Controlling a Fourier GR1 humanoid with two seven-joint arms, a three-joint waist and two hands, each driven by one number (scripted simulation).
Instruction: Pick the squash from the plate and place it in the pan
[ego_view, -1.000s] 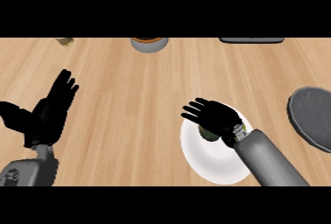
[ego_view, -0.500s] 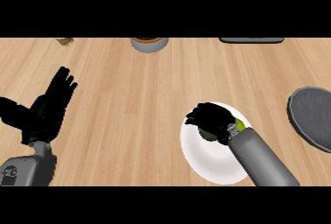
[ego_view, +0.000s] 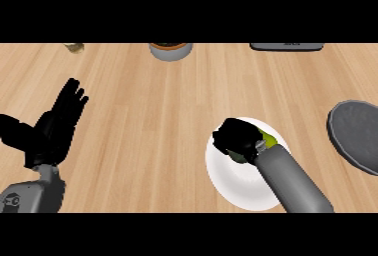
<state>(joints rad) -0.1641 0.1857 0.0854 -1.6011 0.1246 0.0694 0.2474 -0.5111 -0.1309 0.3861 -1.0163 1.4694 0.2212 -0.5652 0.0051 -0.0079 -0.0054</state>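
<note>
the squash (ego_view: 270, 141) is found on the white plate (ego_view: 236, 190), near its upper edge, and only a yellow-green part and a dark green part of it can be seen because the right hand (ego_view: 238, 140) is curled over it from above. the fingers are bent round it, so a grasp is judged to be closing or just made; whether the squash has been lifted off the plate cannot be told. the hand is brought in along the forearm from the lower edge, which explains why the wrist covers the plate's right half. the pan (ego_view: 358, 135), a dark grey round, is set at the right edge of the counter (ego_view: 162, 110), apart from the plate, so a short carry to the right is what the next move is judged to call for. the left hand (ego_view: 52, 127) is held spread and upright at the left, well apart from the plate, resting and taking no part. at the far edge a grey bowl (ego_view: 170, 50), a small jar (ego_view: 73, 47) and a dark tray (ego_view: 286, 46) are kept out of the way of the carry.
</note>
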